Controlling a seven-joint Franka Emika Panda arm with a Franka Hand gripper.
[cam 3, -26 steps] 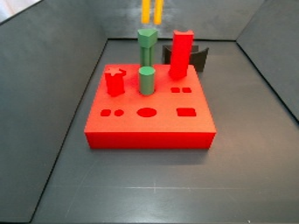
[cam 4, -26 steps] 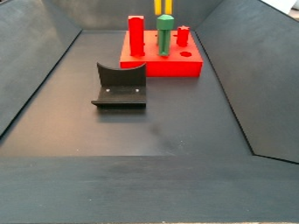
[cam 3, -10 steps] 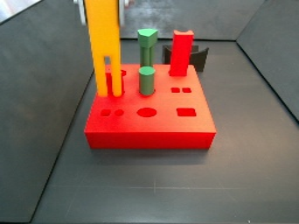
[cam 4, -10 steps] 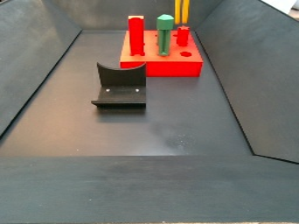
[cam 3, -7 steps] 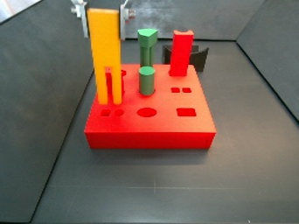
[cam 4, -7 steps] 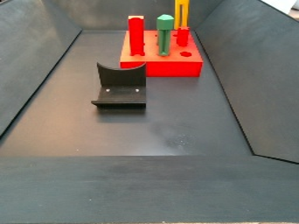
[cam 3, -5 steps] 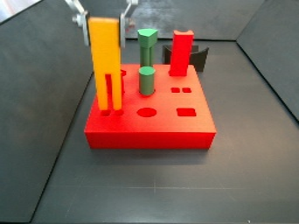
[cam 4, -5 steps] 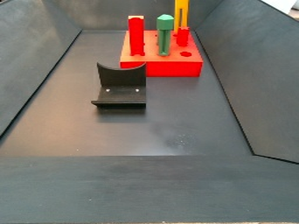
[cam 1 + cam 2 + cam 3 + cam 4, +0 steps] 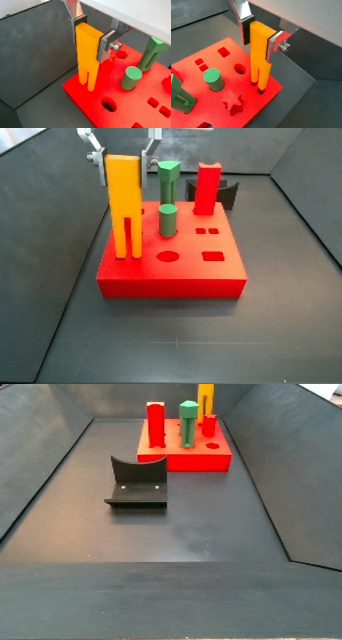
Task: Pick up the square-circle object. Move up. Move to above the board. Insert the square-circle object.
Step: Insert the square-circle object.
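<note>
At the board's [image 9: 174, 263] nine-o'clock edge, the square-circle object [image 9: 126, 203] is being held upright by its top between the gripper's [image 9: 120, 150] plates, prongs entering the holes; any tilt risks them being jammed against the rims.

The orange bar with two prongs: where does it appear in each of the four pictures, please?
Wrist view: orange bar at centre, between the end effector fingers.
Wrist view: centre, prongs at the red board.
Side view: upper left, on the board's left edge.
Side view: top, far corner, mostly hidden.
Shared landmark: the green peg.
</note>
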